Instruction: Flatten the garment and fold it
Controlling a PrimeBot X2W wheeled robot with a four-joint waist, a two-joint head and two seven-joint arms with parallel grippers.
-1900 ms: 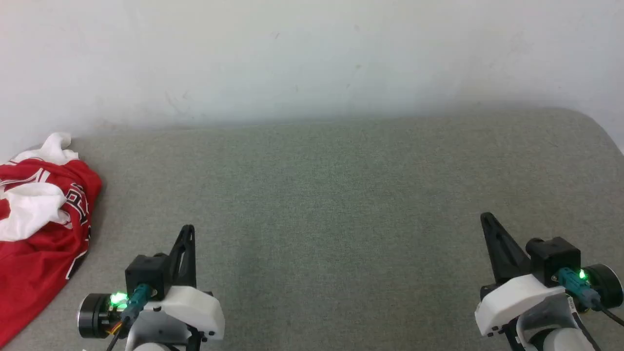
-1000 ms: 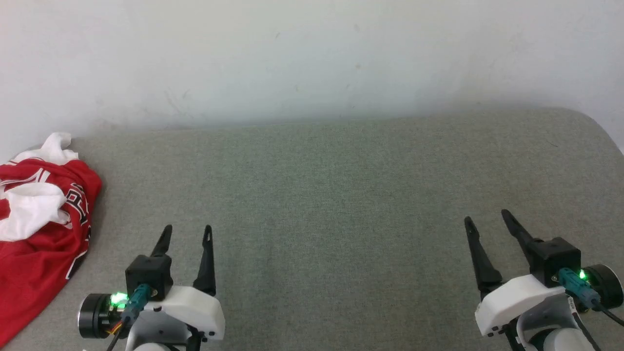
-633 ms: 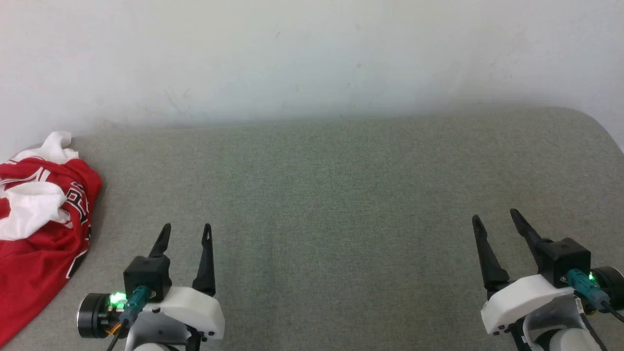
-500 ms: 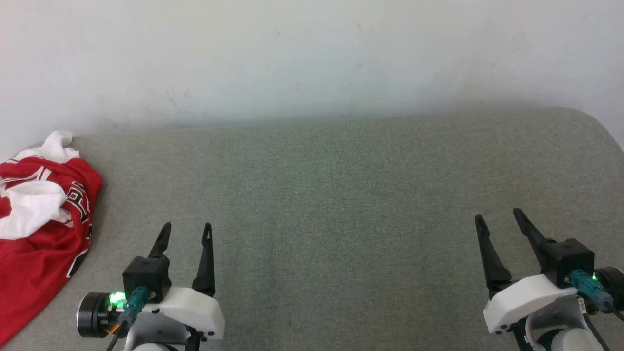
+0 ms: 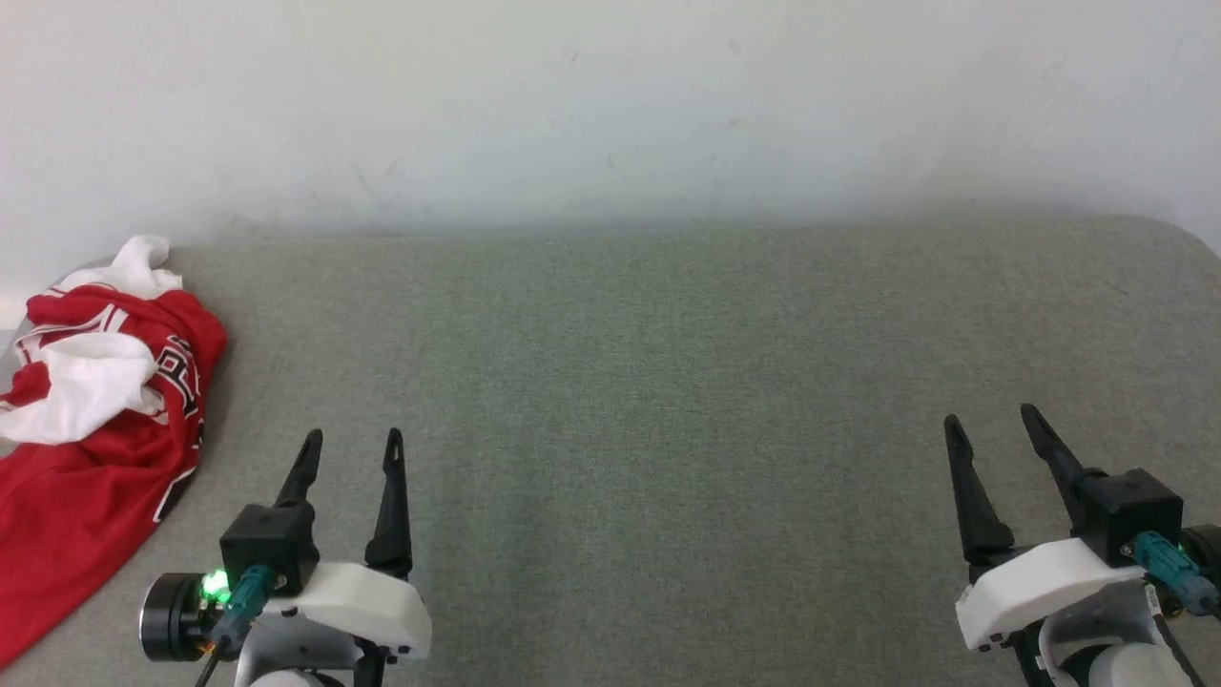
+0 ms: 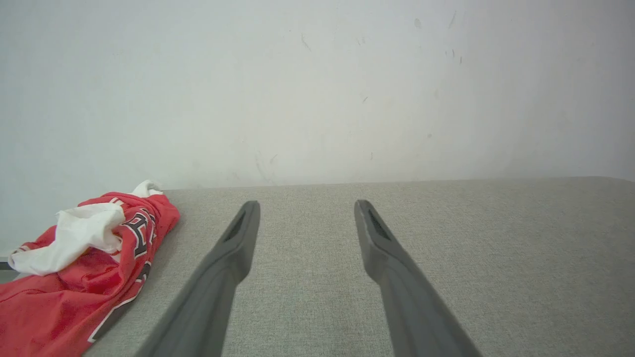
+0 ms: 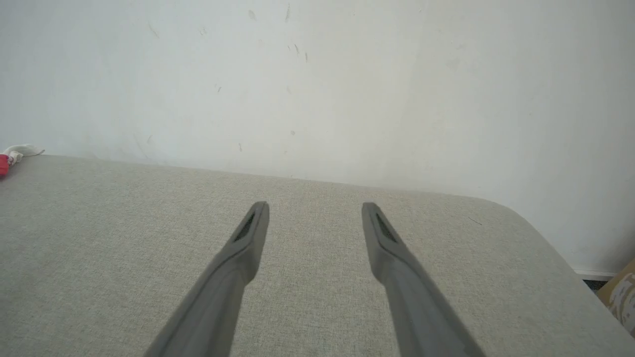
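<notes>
Head view: left gripper (image 5: 351, 437) and right gripper (image 5: 990, 417), jaws spread, empty; the garment (image 5: 86, 448) lies crumpled left of the left jaws on the bench (image 5: 668, 382).
Left wrist view: garment bunched left of the jaws.
Right wrist view: garment sliver far left.
Flattening and folding not yet begun.

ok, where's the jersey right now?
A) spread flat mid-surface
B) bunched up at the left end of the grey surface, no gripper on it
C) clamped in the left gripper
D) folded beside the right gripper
B: the garment lies crumpled at the left end of the grey surface, apart from the left gripper and far from the right gripper, both open and empty.
</notes>
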